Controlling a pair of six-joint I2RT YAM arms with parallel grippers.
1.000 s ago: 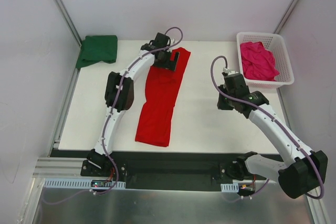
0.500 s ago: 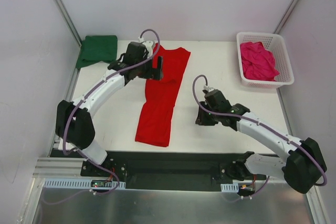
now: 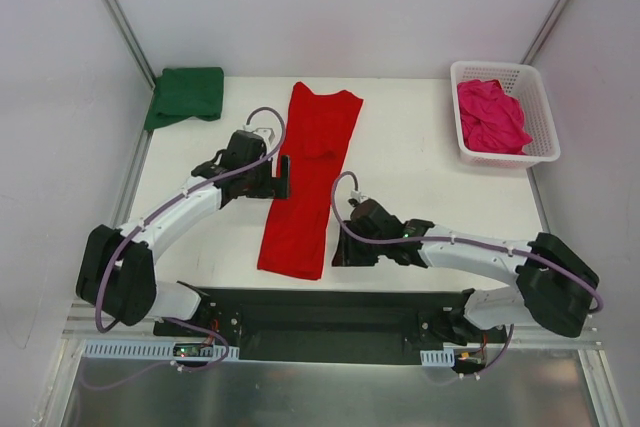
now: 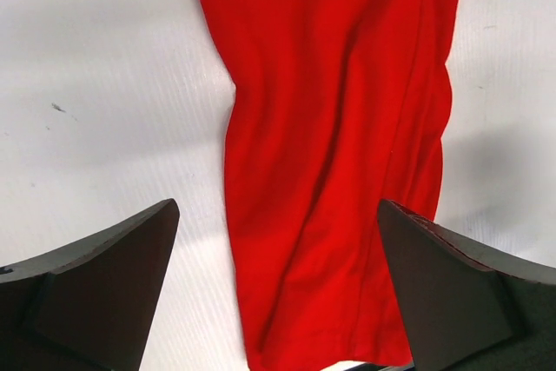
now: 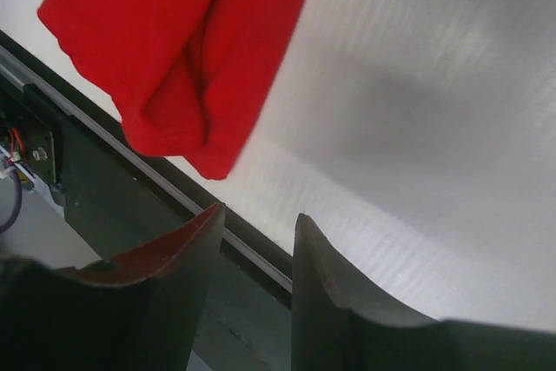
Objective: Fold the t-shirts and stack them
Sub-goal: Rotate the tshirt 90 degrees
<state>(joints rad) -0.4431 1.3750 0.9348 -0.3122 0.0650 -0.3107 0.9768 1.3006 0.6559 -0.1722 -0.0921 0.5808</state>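
1. Red t-shirt (image 3: 305,182) lies on the table (image 3: 420,197) as a long strip, axis far-to-near.
2. Left gripper (image 3: 282,175): fingers wide, empty, at its left edge, mid-length.
3. Right gripper (image 3: 338,248): fingers part-spread, empty, beside near hem.

White booth, white table (image 3: 420,162).
Plain walls (image 3: 340,7), slanted metal posts (image 3: 117,12) at both back corners, black strip (image 3: 330,312) along the near edge, brushed metal sheet (image 3: 330,395) below.

Matt red cloth t-shirt (image 3: 310,207), smooth white table (image 3: 440,172)
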